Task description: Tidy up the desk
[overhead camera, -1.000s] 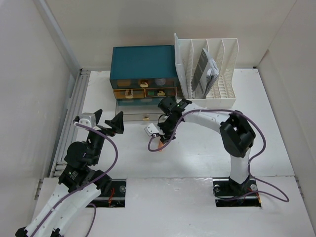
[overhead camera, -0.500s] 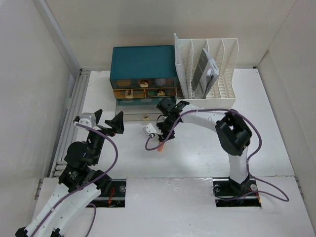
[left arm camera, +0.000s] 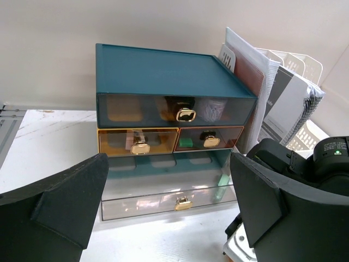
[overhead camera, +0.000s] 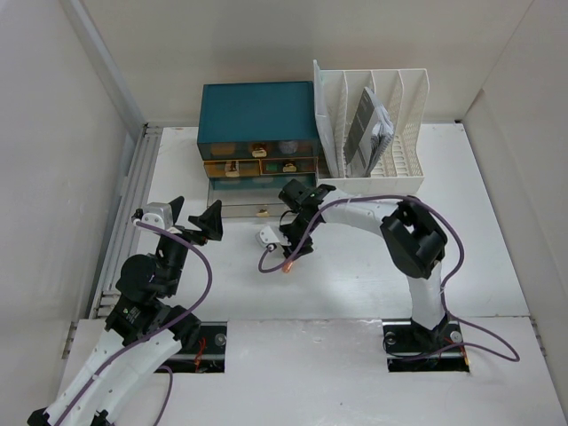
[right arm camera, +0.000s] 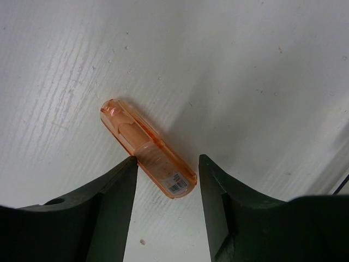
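The desk (overhead camera: 497,231) is the wide white tabletop that fills the floor of the walled enclosure, with both arms bolted at its near edge. Over its middle, the right arm bends back on itself and the right gripper (overhead camera: 289,256) points down at a small orange tube (overhead camera: 286,267) lying flat on the white surface. From the wrist view, the right gripper (right arm camera: 167,160) has its 2 fingers parted a modest way, and the labelled end of the orange tube (right arm camera: 147,147) sits in the gap. The left finger looks to be touching or just beside it, the right finger stands a little apart, and nothing is clamped. The rest of the tube runs out at a slant past the fingertips onto the bare desk (right arm camera: 245,65). Over on the left, the left gripper (overhead camera: 193,217) hangs above the desk with its fingers spread wide and nothing between them. Its camera looks through the left gripper (left arm camera: 169,164) at the teal drawer box (left arm camera: 163,68) against the back wall. The clear bottom drawer (left arm camera: 174,199) juts forward of the 2 rows above it. Just right of the box stands the white file rack (overhead camera: 373,124), with a notebook (overhead camera: 366,129) leaning in 1 slot
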Robot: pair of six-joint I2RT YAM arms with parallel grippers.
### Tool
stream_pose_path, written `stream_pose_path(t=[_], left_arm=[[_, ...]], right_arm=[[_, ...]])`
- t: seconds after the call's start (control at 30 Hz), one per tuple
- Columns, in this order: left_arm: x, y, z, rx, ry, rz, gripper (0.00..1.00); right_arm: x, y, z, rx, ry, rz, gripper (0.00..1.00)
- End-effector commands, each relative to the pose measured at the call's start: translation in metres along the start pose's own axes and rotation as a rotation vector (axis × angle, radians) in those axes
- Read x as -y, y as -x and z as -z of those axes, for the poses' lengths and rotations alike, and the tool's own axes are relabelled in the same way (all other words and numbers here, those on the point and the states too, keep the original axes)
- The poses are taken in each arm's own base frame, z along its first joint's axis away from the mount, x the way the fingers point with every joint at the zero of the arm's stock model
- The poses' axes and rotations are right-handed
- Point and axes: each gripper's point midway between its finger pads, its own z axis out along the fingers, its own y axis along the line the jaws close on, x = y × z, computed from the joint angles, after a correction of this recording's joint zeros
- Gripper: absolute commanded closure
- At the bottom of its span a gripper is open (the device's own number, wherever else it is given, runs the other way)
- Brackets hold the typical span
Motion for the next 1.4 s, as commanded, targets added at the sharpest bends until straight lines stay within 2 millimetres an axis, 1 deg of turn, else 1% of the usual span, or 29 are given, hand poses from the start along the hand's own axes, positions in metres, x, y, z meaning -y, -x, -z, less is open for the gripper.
stream_pose_path(t=[0.0,0.1,0.13,0.2,0.3,0.33,0.4,0.43,0.5,0.57,0.63,0.67,0.77,0.8,0.83,0.87,0.9,0.93,0.97,1.0,1.03,1.07,1.1,1.13,1.2,1.23,1.3,1.33,1.37], left_arm=[[0.000,0.020,-0.001,0.055,0.003,0.010,0.08],[0.000,0.020,-0.001,0.055,0.003,0.010,0.08],[0.000,0.020,-0.001,0.055,0.003,0.010,0.08],[0.000,0.020,-0.001,0.055,0.003,0.010,0.08],[0.000,0.020,-0.001,0.055,0.003,0.010,0.08],[0.000,0.020,-0.001,0.055,0.003,0.010,0.08],[0.000,0.020,-0.001,0.055,0.003,0.010,0.08],[0.000,0.020,-0.001,0.055,0.003,0.010,0.08],[0.000,0.020,-0.001,0.055,0.003,0.010,0.08],[0.000,0.020,-0.001,0.055,0.003,0.010,0.08],[0.000,0.020,-0.001,0.055,0.003,0.010,0.08],[0.000,0.020,-0.001,0.055,0.003,0.010,0.08],[0.000,0.020,-0.001,0.055,0.003,0.010,0.08],[0.000,0.020,-0.001,0.055,0.003,0.010,0.08],[0.000,0.020,-0.001,0.055,0.003,0.010,0.08],[0.000,0.020,-0.001,0.055,0.003,0.010,0.08],[0.000,0.020,-0.001,0.055,0.003,0.010,0.08],[0.000,0.020,-0.001,0.055,0.003,0.010,0.08],[0.000,0.020,-0.001,0.055,0.003,0.010,0.08],[0.000,0.020,-0.001,0.055,0.003,0.010,0.08],[0.000,0.020,-0.001,0.055,0.003,0.010,0.08],[0.000,0.020,-0.001,0.055,0.003,0.010,0.08],[0.000,0.020,-0.001,0.055,0.003,0.010,0.08],[0.000,0.020,-0.001,0.055,0.003,0.010,0.08],[0.000,0.020,-0.001,0.055,0.003,0.010,0.08],[0.000,0.020,-0.001,0.055,0.003,0.010,0.08],[0.000,0.020,-0.001,0.055,0.003,0.010,0.07],[0.000,0.020,-0.001,0.055,0.003,0.010,0.07],[0.000,0.020,-0.001,0.055,0.003,0.010,0.07]], right_arm=[[0.005,0.007,-0.005,0.025,-0.013,0.024,0.46],[0.009,0.005,-0.007,0.020,-0.031,0.034,0.46],[0.005,0.003,-0.009,0.018,-0.024,0.020,0.46],[0.008,0.004,-0.009,0.021,-0.033,0.025,0.46],[0.003,-0.001,-0.013,0.015,-0.017,0.014,0.46],[-0.002,0.001,-0.017,0.014,-0.003,0.018,0.46],[-0.003,-0.002,-0.020,0.011,0.005,0.012,0.46],[-0.005,0.001,-0.023,0.011,0.012,0.021,0.47],[-0.005,0.001,-0.023,0.011,0.012,0.010,0.49],[-0.007,-0.001,-0.026,0.008,0.020,-0.004,0.57],[-0.007,0.002,-0.030,0.008,0.026,-0.006,0.64],[-0.007,0.002,-0.030,0.008,0.026,-0.006,0.70],[-0.002,0.007,-0.027,0.022,0.015,-0.019,0.80],[-0.003,0.010,-0.027,0.035,0.020,-0.030,0.81],[0.003,0.017,-0.020,0.044,-0.004,-0.033,0.82],[0.014,0.027,-0.013,0.064,-0.047,-0.064,0.82],[0.022,0.039,-0.001,0.086,-0.091,-0.073,0.84],[0.034,0.043,0.009,0.076,-0.147,-0.088,0.84],[0.058,0.055,0.022,0.098,-0.253,-0.086,0.84],[0.067,0.066,0.040,0.118,-0.328,-0.164,0.84],[0.081,0.067,0.055,0.095,-0.415,-0.182,0.84],[0.090,0.069,0.066,0.094,-0.477,-0.201,0.84],[0.104,0.078,0.082,0.123,-0.563,-0.228,0.84],[0.113,0.077,0.101,0.095,-0.652,-0.241,0.84],[0.129,0.077,0.119,0.088,-0.762,-0.250,0.84],[0.133,0.078,0.130,0.083,-0.810,-0.258,0.84],[0.138,0.072,0.141,0.053,-0.875,-0.269,0.84],[0.138,0.069,0.141,0.045,-0.884,-0.272,0.84],[0.142,0.068,0.145,0.038,-0.914,-0.274,0.84]])
